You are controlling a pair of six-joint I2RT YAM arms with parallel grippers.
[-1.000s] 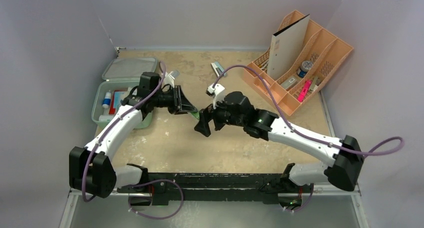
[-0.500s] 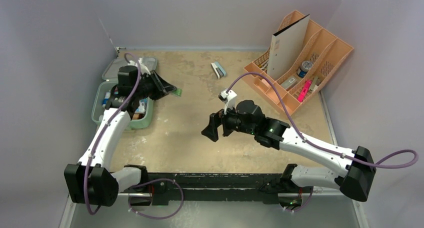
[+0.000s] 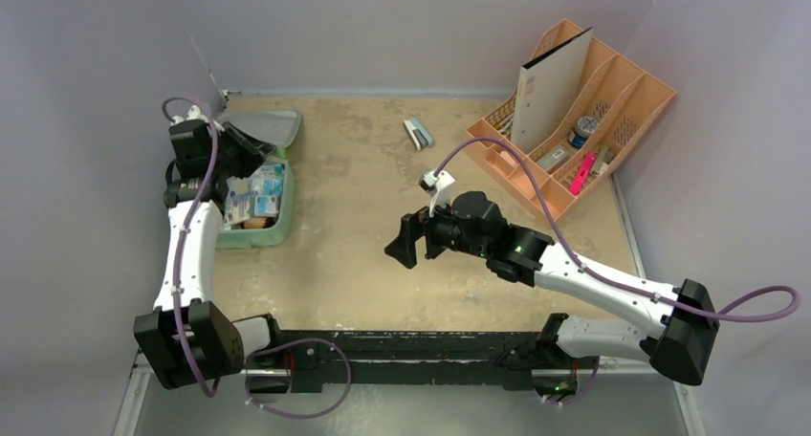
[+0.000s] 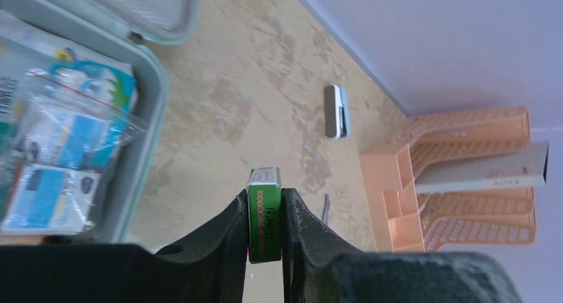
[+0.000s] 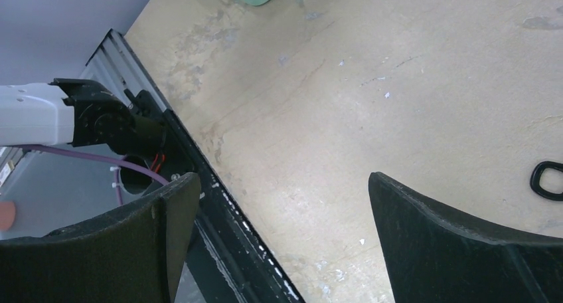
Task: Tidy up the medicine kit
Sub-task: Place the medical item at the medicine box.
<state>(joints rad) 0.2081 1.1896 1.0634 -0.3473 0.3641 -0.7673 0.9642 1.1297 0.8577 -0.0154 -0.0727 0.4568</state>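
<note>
The mint-green medicine kit lies open at the table's left side, its lid flat behind it and several bagged packets inside. My left gripper hangs over the kit's back edge. In the left wrist view my left gripper is shut on a small green box, held on edge, with the kit's wall to the left below. My right gripper hovers over the table's middle. The right wrist view shows my right gripper wide open and holding nothing.
A peach slotted organizer stands at the back right with a white board and small items in it. A small blue-white item lies on the table behind the middle. Purple walls close in on the left, back and right.
My left arm swung from the table's middle to the far left, carrying the green box over the open kit. My right gripper drew back to the right, then held still.
</note>
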